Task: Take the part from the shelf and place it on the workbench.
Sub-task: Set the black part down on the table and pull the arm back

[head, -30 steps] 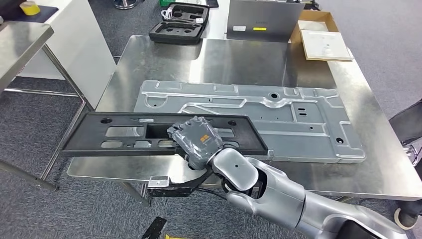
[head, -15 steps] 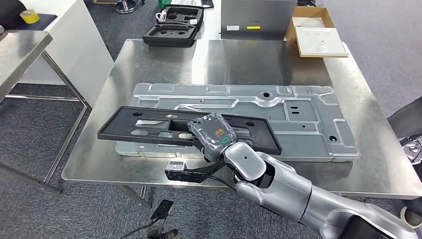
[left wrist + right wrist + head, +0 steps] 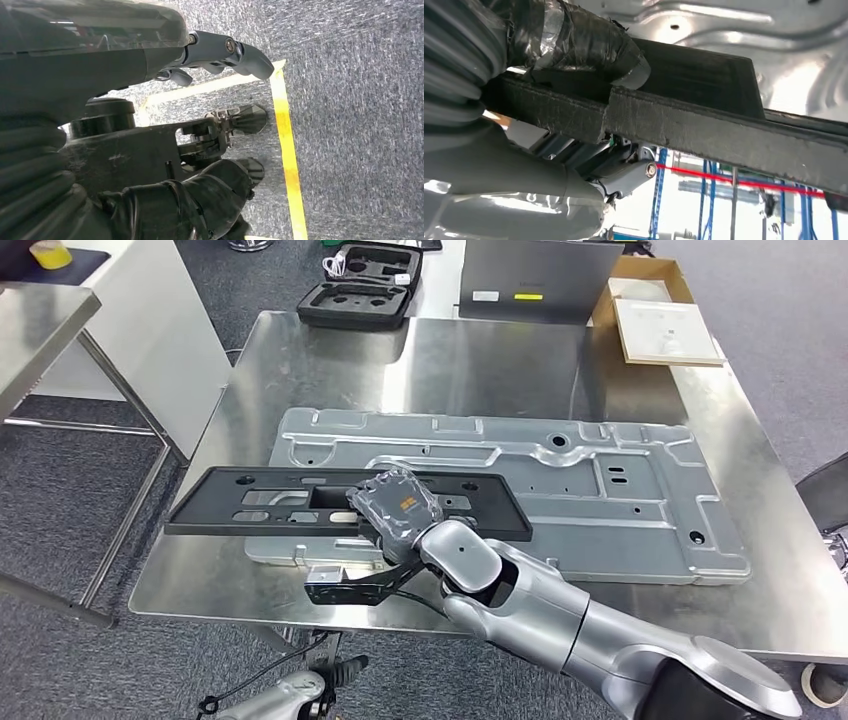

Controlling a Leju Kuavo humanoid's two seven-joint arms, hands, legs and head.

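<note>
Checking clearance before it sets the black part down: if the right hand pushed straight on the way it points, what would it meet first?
Probably the silver stamped panel on the workbench; the right hand, gripping the black part, points across it. Height is unclear.

Right hand (image 3: 524, 100) grips black part (image 3: 704, 125): taped fingers (image 3: 589, 45) over its edge, thumb (image 3: 624, 180) under. Silver panel (image 3: 784, 45) beyond fingertips.

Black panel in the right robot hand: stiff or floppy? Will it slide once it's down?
Likely stiff: the black panel, gripped near its middle by the right robot hand, shows no visible sag at either end. Probably light, given its cutouts. It may slide on the smooth metal workbench or silver sheet part.
</note>
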